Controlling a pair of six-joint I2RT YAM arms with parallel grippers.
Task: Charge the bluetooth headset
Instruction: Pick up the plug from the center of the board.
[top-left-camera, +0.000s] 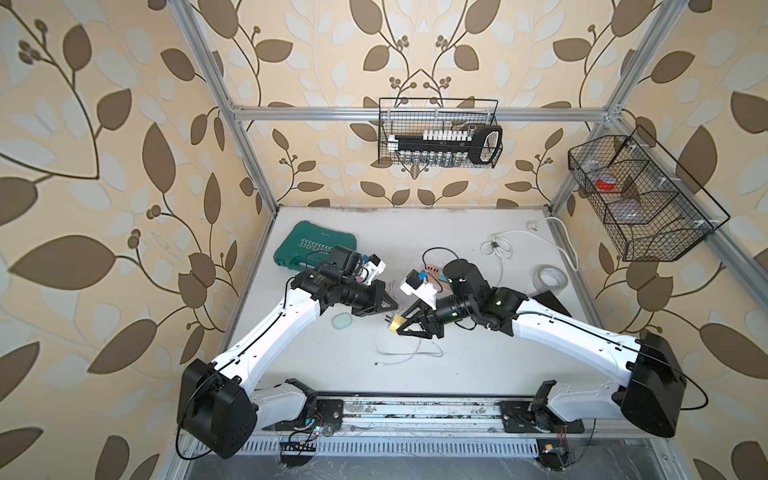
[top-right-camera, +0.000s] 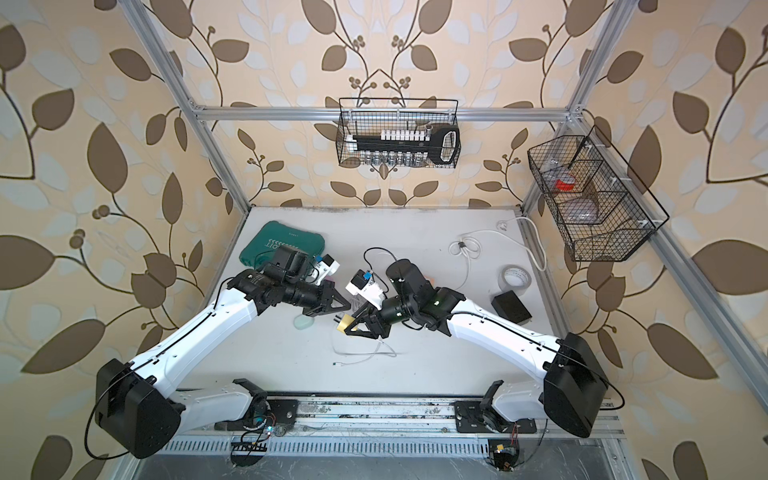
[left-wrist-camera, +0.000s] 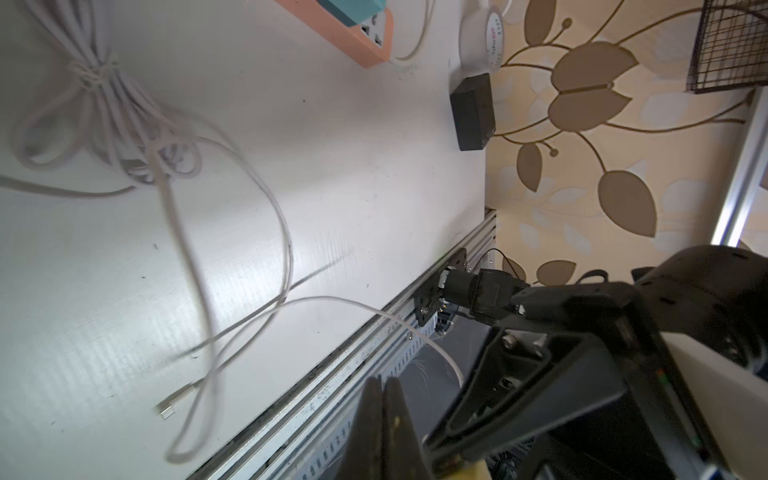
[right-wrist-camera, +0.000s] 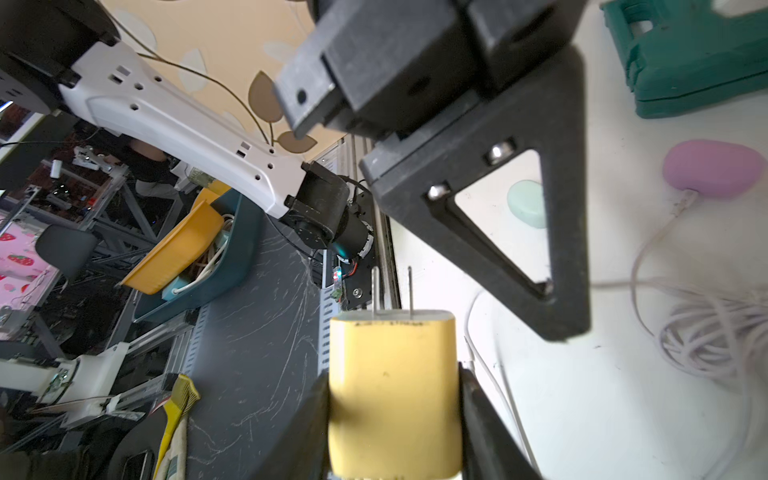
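Two wire baskets hang on the walls; the back basket (top-left-camera: 438, 101) holds a black socket rack (top-left-camera: 440, 143); the side basket (top-left-camera: 656, 245) has a red item (top-left-camera: 606, 183) in its rear compartment and something pale in the middle one. A green tool case (top-left-camera: 316, 245) lies shut on the table (top-left-camera: 457, 365). The right gripper (top-left-camera: 399, 328) clamps a yellow charger (right-wrist-camera: 395, 395), prongs outward; the left gripper (top-left-camera: 395, 306) has its jaws pressed together, nothing visible between them. A mint earbud case (top-left-camera: 343, 321) lies on the table near the left gripper; a lilac case (right-wrist-camera: 712, 170) sits nearby, a white cable (right-wrist-camera: 665, 232) entering it.
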